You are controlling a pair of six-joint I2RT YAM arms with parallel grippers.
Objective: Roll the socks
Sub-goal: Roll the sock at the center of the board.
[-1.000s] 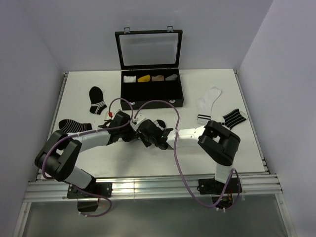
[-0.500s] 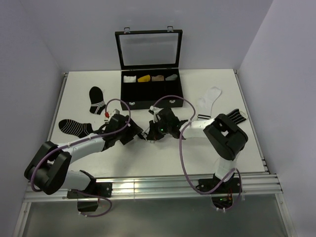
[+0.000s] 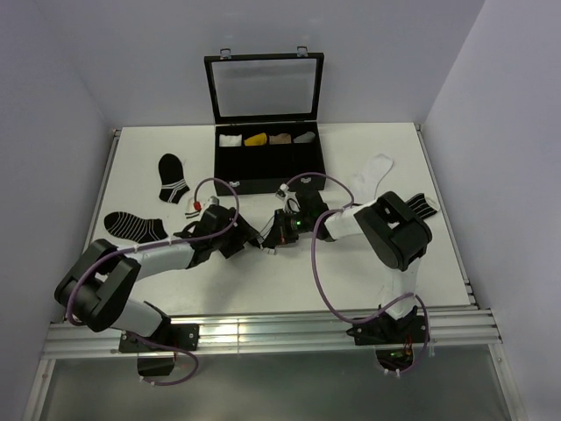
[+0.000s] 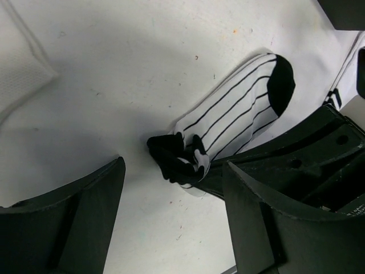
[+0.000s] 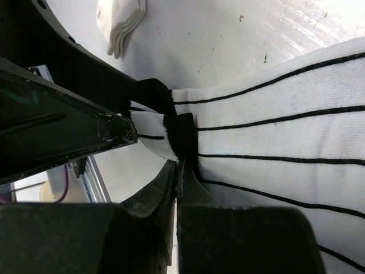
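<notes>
Tabletop (image 3: pixel 368 272) white, walls (image 3: pixel 131 53) pale grey; left hand (image 3: pixel 250 239) released, right hand (image 5: pixel 181 166) clenched on striped sock (image 5: pixel 274 131)

No legible text anywhere (labels, brands, numbers alike); none.

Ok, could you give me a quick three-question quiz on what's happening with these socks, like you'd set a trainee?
1. Which sock are the right arm's jaws shut on?
A) the white sock with thin black lines
B) a black sock with white stripes
C) a yellow sock
2. True or false: the left arm's jaws are clamped on that same sock.
3. Fill in: the black case holds ___ rolled bundles in its back row.
Key: 1 A. 2 False: they stand open on either side of its bunched cuff end. 3 Four.
</notes>
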